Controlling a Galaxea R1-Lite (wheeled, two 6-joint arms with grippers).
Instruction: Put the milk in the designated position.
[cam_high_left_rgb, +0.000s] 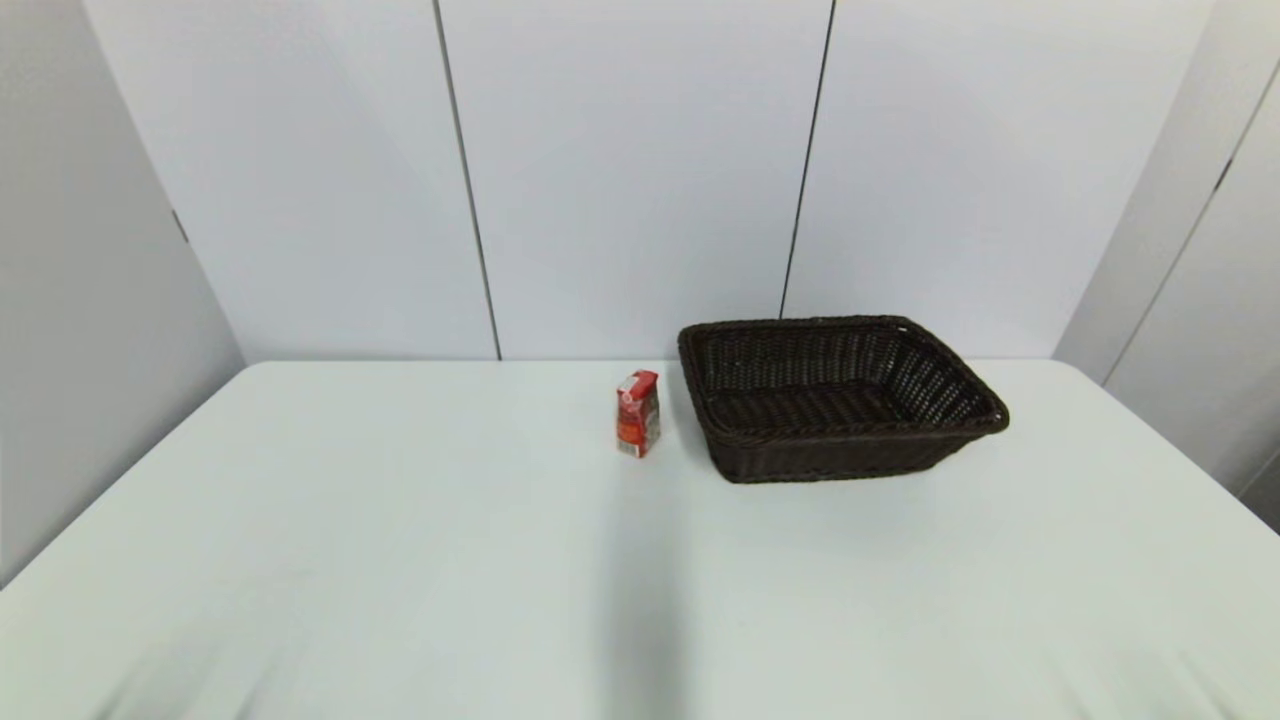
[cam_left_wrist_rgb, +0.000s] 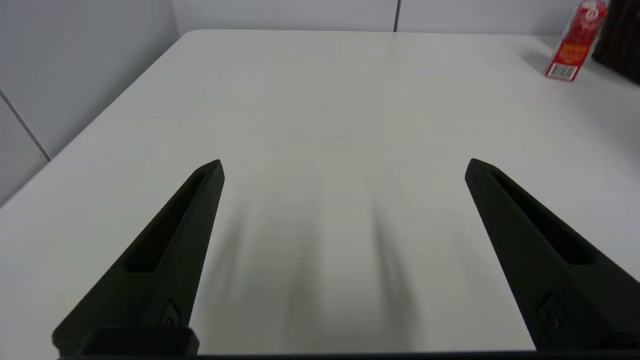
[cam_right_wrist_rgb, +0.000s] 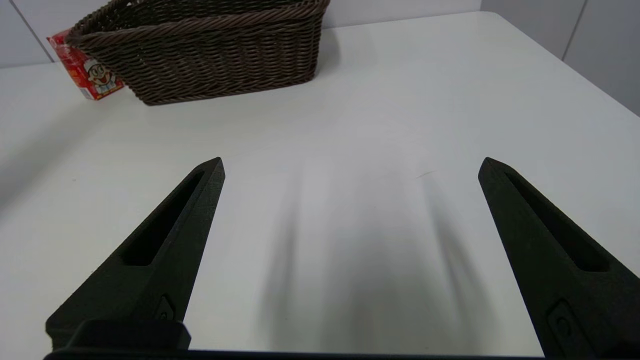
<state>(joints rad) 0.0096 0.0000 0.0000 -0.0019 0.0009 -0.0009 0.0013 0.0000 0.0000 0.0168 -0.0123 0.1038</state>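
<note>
Standing upright on the tabletop (cam_high_left_rgb: 400, 520), the milk (cam_high_left_rgb: 637, 414) sits just left of the basket (cam_high_left_rgb: 835, 400); left pincer (cam_left_wrist_rgb: 344, 167) and right pincer (cam_right_wrist_rgb: 350, 165) both spread, near side.

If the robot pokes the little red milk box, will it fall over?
Probably, if poked high: the milk stands upright, taller than its base is wide. Its flat sides suggest it would slide or topple, not roll. It looks light beside the basket, so gentle fingers should do.

I see open bench (cam_high_left_rgb: 400, 560) near and left; only the basket (cam_high_left_rgb: 835, 400) crowds the milk (cam_high_left_rgb: 637, 413) on its right.
</note>
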